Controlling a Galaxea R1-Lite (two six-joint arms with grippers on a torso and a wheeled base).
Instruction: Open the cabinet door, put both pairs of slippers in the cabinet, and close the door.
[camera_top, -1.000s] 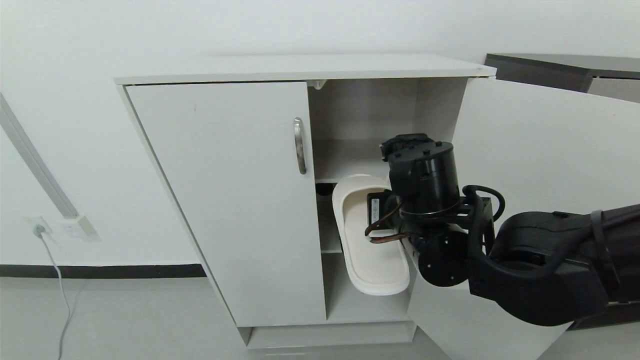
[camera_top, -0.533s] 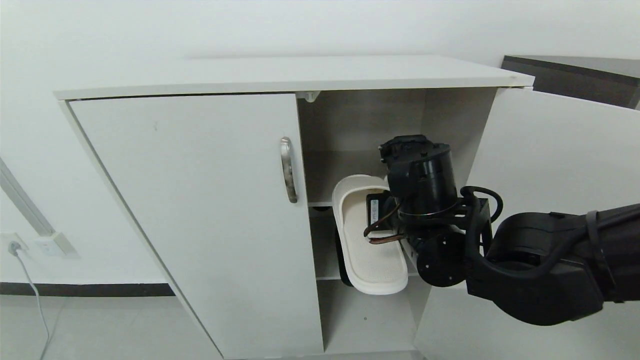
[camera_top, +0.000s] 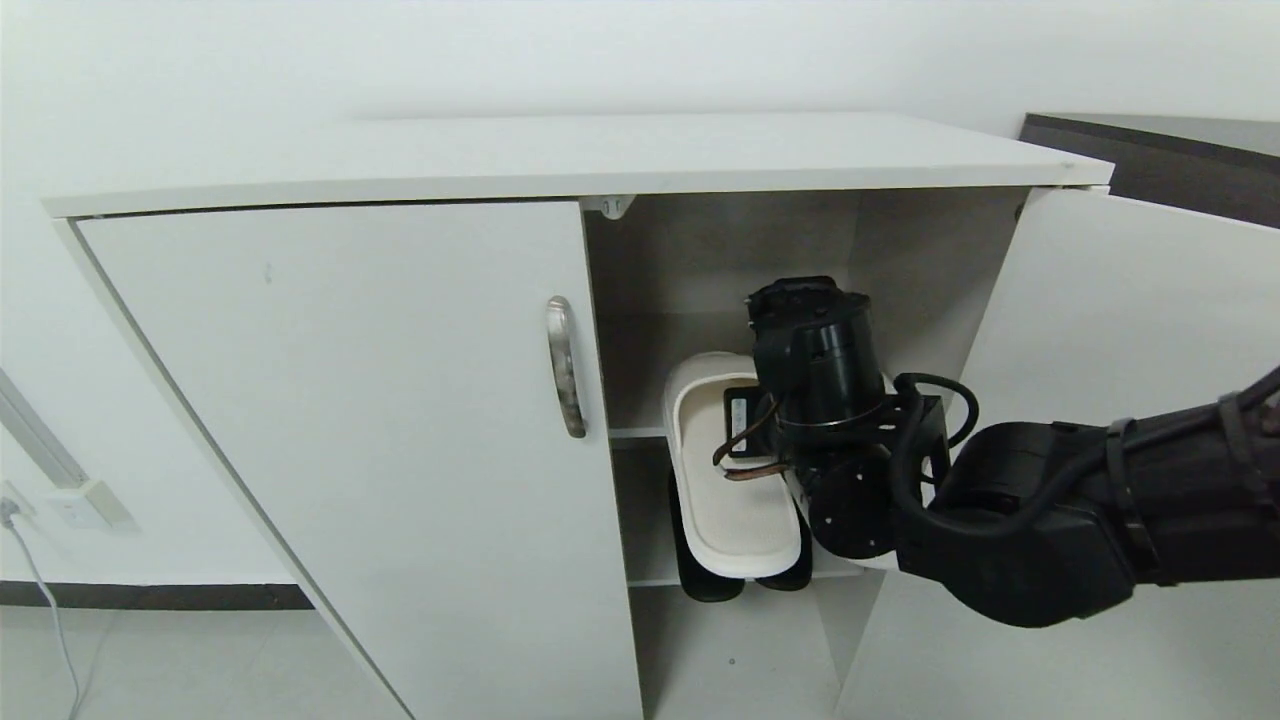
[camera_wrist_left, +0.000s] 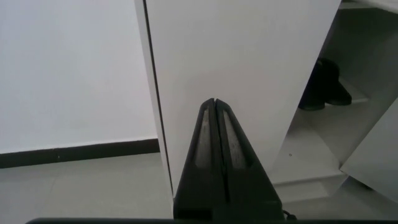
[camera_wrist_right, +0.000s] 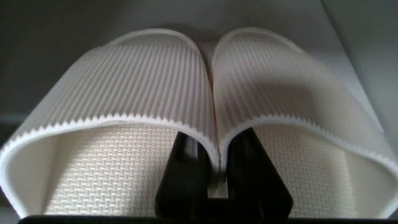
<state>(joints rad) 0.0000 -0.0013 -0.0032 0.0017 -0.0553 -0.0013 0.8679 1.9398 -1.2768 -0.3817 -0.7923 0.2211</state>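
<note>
The white slippers (camera_top: 735, 490) are held as a pair, their adjoining inner edges pinched between the fingers of the right gripper (camera_wrist_right: 214, 171), at the open right side of the cabinet (camera_top: 600, 150), across the upper shelf's front edge. The black slippers (camera_top: 705, 580) are set at the front edge of the shelf below. The left gripper (camera_wrist_left: 214, 124) is closed on nothing, before the closed left door (camera_top: 350, 420).

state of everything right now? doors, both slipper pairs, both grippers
left cabinet door: shut
right cabinet door: swung open
white slippers: clamped side by side, held at the cabinet's open side
black slippers: lying on a shelf inside the cabinet
right gripper: shut on the white slippers
left gripper: shut, empty, facing the left cabinet door
</note>
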